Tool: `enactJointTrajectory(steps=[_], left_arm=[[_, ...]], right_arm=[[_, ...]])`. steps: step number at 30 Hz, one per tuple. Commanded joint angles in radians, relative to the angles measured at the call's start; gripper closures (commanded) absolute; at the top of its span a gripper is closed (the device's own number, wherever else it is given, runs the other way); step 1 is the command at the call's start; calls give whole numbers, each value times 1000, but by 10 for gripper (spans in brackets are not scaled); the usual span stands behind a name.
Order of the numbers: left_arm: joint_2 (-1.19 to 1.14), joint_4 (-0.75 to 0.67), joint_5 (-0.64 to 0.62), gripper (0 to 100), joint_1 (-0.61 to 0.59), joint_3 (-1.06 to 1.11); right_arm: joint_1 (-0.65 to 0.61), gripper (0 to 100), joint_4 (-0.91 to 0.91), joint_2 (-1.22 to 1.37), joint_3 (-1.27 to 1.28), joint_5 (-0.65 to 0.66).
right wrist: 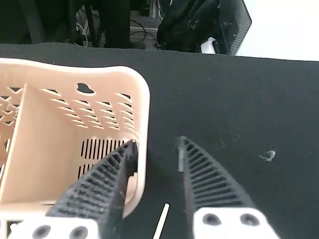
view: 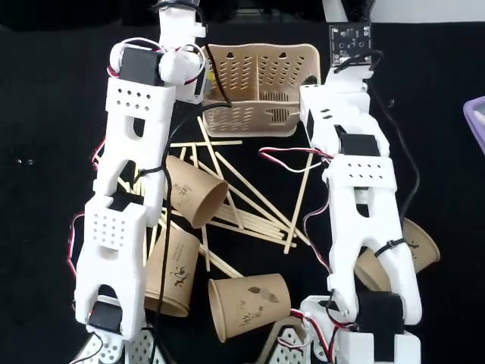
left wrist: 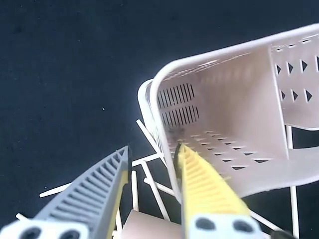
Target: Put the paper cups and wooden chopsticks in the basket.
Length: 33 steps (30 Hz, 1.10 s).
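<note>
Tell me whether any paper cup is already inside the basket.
No, the high view shows the basket holding no cup, while the paper cups lie out on the table.

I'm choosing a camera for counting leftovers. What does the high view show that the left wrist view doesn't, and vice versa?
High view alone: all four paper cups, on their sides, plus the left arm and right arm. Left wrist view alone: the left gripper, open by the rim of the basket. Both: the basket, nothing inside, and loose chopsticks on the table.
</note>
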State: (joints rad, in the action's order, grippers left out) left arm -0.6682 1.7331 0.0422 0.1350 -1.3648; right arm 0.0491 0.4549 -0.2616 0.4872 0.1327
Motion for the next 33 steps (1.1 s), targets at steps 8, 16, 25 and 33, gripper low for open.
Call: enactJointTrajectory(steps=[8,16,25,33], left_arm=[[26,-118,-35,794,-25,-114],[28,-104,-35,798,-28,-298],[233,32,-41,798,-150,-223],[741,32,-35,798,-303,329]], right_arm=[[-69,750,86,-58,-274,-9],[-6,754,204,-97,-387,-8],[147,754,580,-268,-460,-2],[390,755,961,-407,-456,146]])
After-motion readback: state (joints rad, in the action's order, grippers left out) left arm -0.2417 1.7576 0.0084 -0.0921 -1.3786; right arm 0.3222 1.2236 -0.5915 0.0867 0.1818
